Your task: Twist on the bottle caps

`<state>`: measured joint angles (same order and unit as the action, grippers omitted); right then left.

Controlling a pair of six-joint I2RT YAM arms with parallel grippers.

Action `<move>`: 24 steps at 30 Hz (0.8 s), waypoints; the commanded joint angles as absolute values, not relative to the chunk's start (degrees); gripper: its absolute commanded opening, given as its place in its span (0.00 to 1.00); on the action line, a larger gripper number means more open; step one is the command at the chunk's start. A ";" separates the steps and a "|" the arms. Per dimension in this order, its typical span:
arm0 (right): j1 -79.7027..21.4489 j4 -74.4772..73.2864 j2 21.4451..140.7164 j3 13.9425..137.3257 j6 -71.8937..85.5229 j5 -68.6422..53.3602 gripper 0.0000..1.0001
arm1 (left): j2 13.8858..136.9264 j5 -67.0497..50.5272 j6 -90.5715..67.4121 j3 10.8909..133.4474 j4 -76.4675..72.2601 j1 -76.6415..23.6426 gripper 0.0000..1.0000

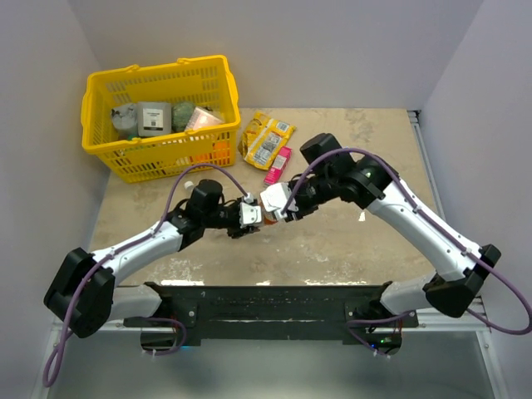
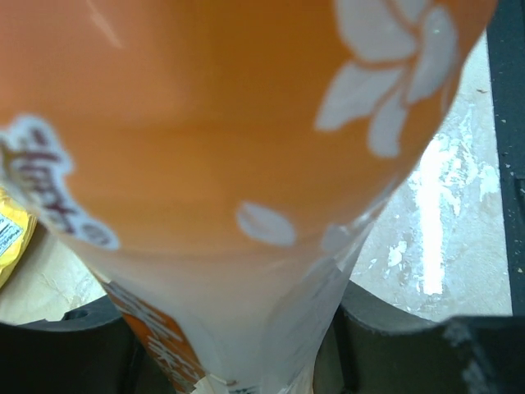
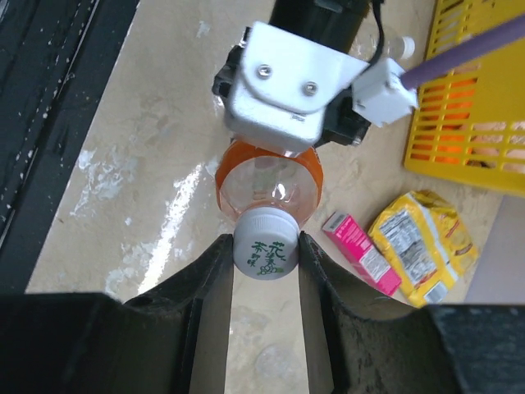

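The orange drink bottle shows in the top external view as a sliver of orange over the middle of the tabletop. It sits between the left gripper and the right gripper, which meet nose to nose. A yellow basket holding packed goods stands in the far-left corner. A yellow snack packet and a pink packet lie near the middle of the far edge.

In the left wrist view the bottle's orange body with white flower print fills the picture. It is wedged between the dark fingers, which are clamped on it.

In the right wrist view the white bottle cap, printed in green, sits on the bottle's neck. The right gripper's two fingers press against its opposite sides, gripping it. The left gripper holds the bottle's other end.
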<state>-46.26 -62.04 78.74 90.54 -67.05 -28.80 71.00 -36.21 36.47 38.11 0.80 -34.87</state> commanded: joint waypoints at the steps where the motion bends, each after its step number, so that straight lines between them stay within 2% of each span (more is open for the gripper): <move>1: -46.76 -58.28 84.10 93.95 -46.10 -29.36 0.00 | 68.91 -25.80 22.39 37.10 -16.67 -36.46 0.00; 2: -46.58 -56.10 85.07 95.35 -40.40 -28.83 0.00 | 68.30 -13.92 19.45 36.57 -19.57 -37.26 0.00; 3: -45.02 -55.12 87.51 96.14 -27.73 -28.92 0.00 | 68.38 -8.84 16.47 36.21 -24.30 -37.79 0.00; 5: -41.76 -51.44 88.50 95.90 -15.88 -33.12 0.00 | 69.16 -1.27 8.81 37.26 -25.66 -38.06 0.00; 7: -38.41 -49.58 89.03 95.54 -7.22 -34.01 0.00 | 70.66 -0.88 5.99 38.67 -25.14 -38.06 0.00; 10: -38.41 -51.15 90.26 99.31 -10.71 -31.47 0.00 | 71.10 -4.30 6.15 37.97 -24.96 -38.06 0.00; 11: -38.41 -51.85 90.70 102.19 -11.94 -29.64 0.00 | 71.10 -6.74 6.33 37.71 -24.87 -38.14 0.03; 12: -38.41 -52.64 91.49 104.04 -14.48 -28.58 0.00 | 71.02 -8.59 6.42 37.01 -24.70 -38.06 0.18; 13: -38.41 -53.69 92.10 105.98 -15.89 -27.52 0.00 | 71.02 -10.18 6.68 36.74 -24.44 -38.06 0.53; 14: -38.41 -55.27 92.98 109.13 -17.21 -26.38 0.00 | 70.93 -12.46 6.33 36.30 -24.43 -38.06 0.69; 15: -38.41 -55.98 93.25 110.47 -19.66 -24.28 0.00 | 70.67 -13.61 5.98 34.91 -25.22 -38.06 0.96; 16: -38.41 -57.03 93.51 111.78 -20.82 -23.65 0.00 | 70.58 -14.84 6.59 34.46 -25.14 -38.06 1.00; 20: -38.32 -64.50 95.10 118.02 -25.57 -20.05 0.00 | 69.35 -13.64 7.12 33.22 -22.42 -38.06 1.00; 24: -38.23 -69.25 94.92 118.74 -30.40 -13.55 0.00 | 67.33 -10.82 8.87 33.31 -14.45 -37.97 1.00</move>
